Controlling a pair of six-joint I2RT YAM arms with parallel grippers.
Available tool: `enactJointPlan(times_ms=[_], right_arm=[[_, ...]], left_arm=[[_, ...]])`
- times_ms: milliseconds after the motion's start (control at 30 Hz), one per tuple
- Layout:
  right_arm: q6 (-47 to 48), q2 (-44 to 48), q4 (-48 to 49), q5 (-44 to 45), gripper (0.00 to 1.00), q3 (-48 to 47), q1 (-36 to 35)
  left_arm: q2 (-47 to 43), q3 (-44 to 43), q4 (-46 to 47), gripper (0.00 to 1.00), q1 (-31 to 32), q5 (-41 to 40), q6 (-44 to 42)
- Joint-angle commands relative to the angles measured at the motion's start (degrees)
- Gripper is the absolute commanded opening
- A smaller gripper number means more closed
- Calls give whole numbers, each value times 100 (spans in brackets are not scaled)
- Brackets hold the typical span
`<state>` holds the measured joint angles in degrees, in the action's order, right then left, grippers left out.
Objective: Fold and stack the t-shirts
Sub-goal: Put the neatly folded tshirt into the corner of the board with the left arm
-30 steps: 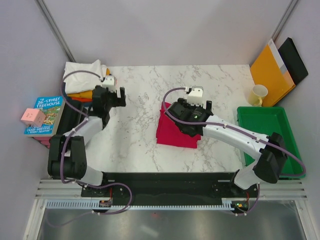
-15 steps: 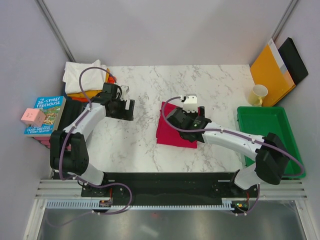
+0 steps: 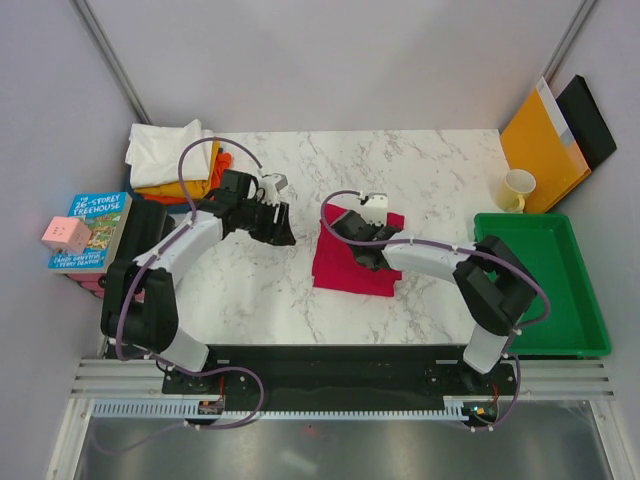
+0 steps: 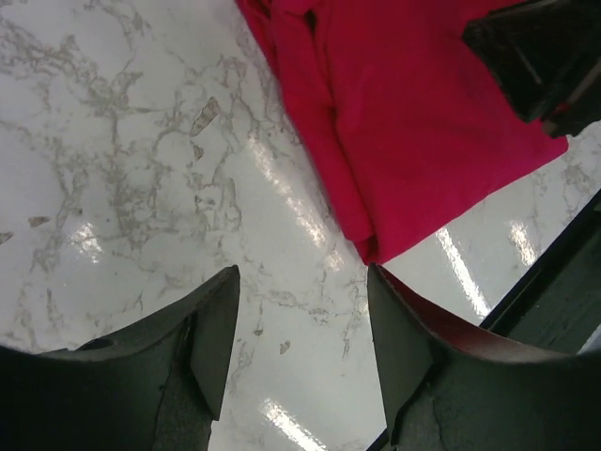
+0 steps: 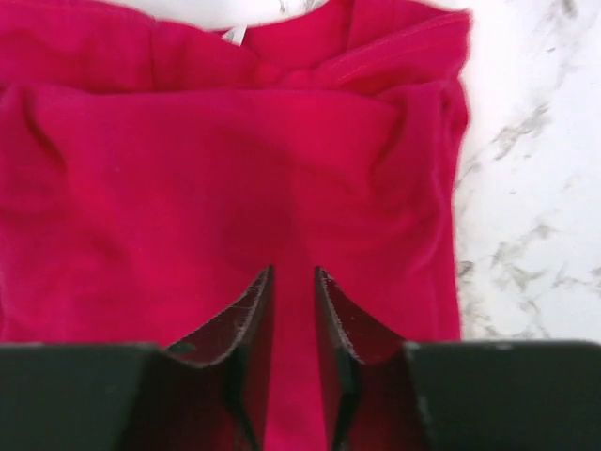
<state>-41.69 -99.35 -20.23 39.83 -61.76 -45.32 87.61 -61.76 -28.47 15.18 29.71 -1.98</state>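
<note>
Folded crimson cotton t-shirt (image 3: 350,268) lies mid white marble table (image 3: 440,180). My right gripper (image 5: 293,282) is narrow over it, can't tell if pinching. Left gripper (image 4: 300,282) is apart, empty, beside its corner. I'd grab both edges evenly.

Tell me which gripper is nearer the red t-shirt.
Right. The right gripper sits directly over the red t-shirt; the left gripper hovers over the bare marble table just beside it.
</note>
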Motion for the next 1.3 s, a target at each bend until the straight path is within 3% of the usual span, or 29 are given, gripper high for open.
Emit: enactJointPlan(times_ms=[0,133,433,633,1067,1267], right_arm=[[-488,-548,256,-222,28,-486,102],[-656,-779,177,-318,28,-732,102],[-902,-981,-16,-468,28,-680,138],[-937,-972,-69,-468,28,-671,120],[-1016,-1016,-104,-503,29,-636,138],[-1016,-1025,-95,-468,29,-636,138]], left_arm=[[307,85,1105,67,46,754,592],[555,76,1430,74,47,975,839],[897,831,2635,79,90,1168,1709],[1442,709,2969,80,248,1028,1876],[2330,-169,3067,81,670,790,2316],[2717,-451,2443,81,951,474,2149]])
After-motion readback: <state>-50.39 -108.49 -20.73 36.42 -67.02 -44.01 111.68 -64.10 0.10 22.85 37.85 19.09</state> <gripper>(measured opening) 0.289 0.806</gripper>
